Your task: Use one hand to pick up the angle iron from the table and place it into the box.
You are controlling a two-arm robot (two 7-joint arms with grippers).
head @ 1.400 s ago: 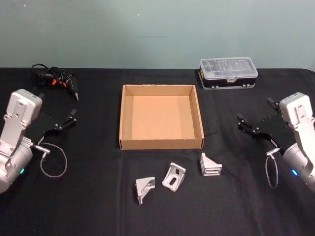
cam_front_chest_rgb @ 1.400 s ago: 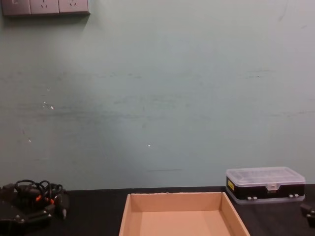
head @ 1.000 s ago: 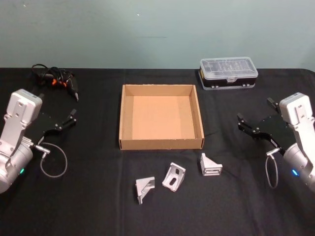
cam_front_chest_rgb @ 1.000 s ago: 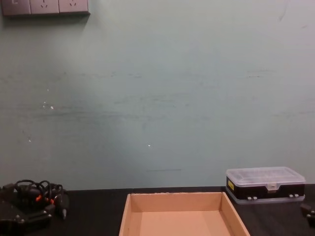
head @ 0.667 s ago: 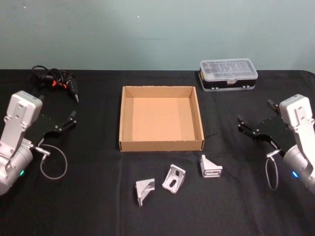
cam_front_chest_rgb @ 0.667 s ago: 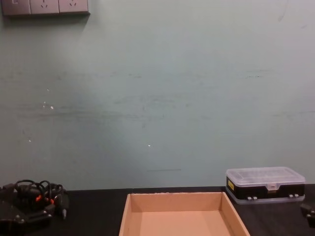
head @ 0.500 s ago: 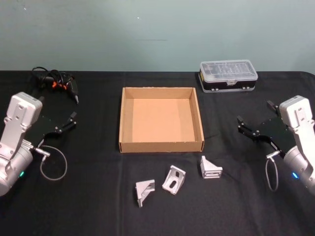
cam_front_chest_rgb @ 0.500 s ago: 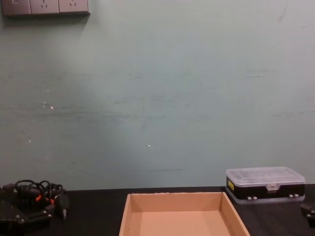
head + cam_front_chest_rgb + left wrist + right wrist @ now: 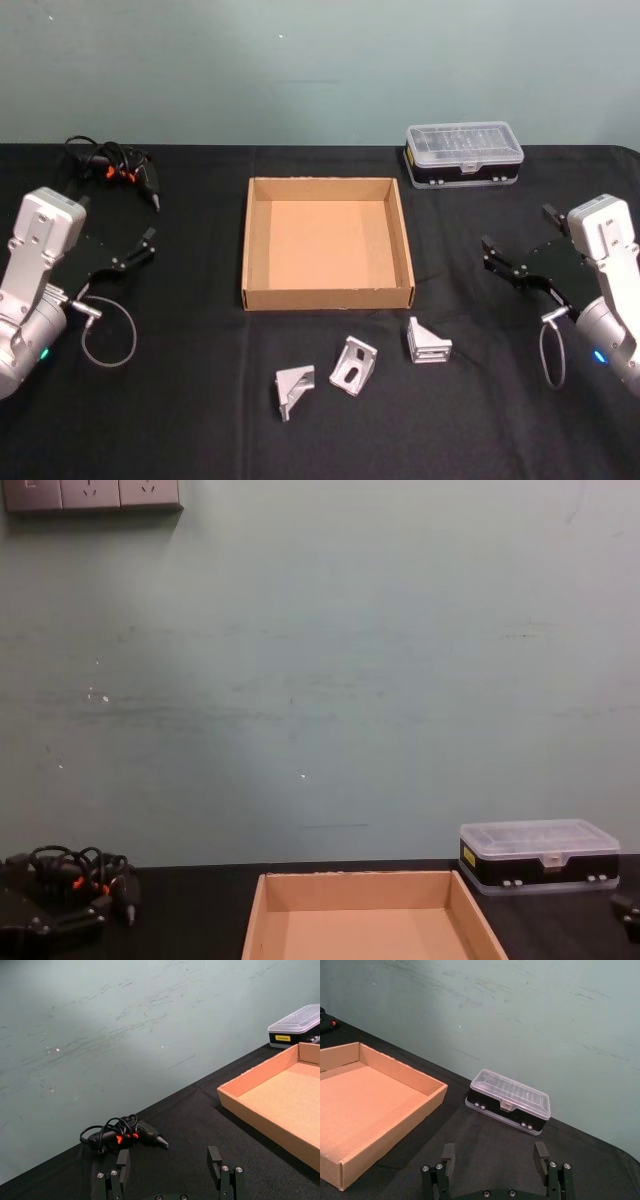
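Box (image 9: 355, 891) front cut off at chest view's bottom edge; wall sockets (image 9: 92, 493) clipped at top.

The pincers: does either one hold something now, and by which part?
Nothing is held. The left pincer and the right pincer are both open and empty; the three angle irons lie on the table, near the box.
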